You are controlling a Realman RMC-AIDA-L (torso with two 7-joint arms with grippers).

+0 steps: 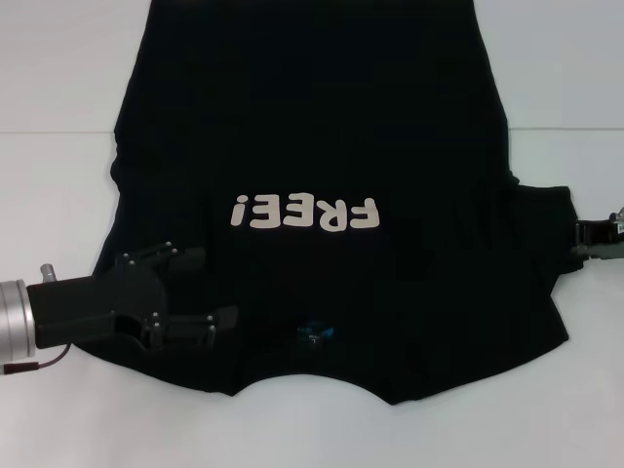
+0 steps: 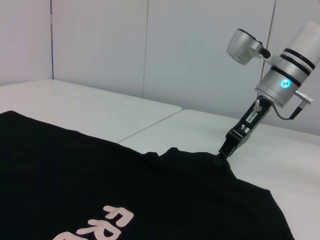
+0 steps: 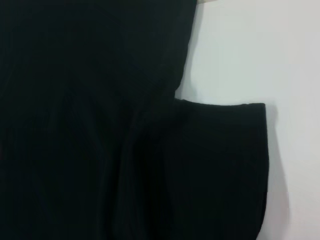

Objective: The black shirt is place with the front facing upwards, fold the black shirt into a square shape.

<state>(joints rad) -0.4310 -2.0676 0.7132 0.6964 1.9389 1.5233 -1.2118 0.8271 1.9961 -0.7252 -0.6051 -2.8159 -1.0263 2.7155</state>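
Right hand [image 2: 223,151] is closing on black shirt [image 2: 125,185] on table [image 2: 280,155].

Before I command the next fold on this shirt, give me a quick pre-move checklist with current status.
1. Black shirt front up, "FREE!" lettering showing: ok.
2. Shirt lying flat on the table: not ok; cloth puckers by the right sleeve.
3. Left claw over the shirt's left shoulder area, jaws apart: ok.
4. Left claw actually pinching cloth: no.
5. Right claw at the right sleeve edge, tip touching cloth: ok; firm grip: cannot tell.
6. Neck label visible near the collar edge: ok.
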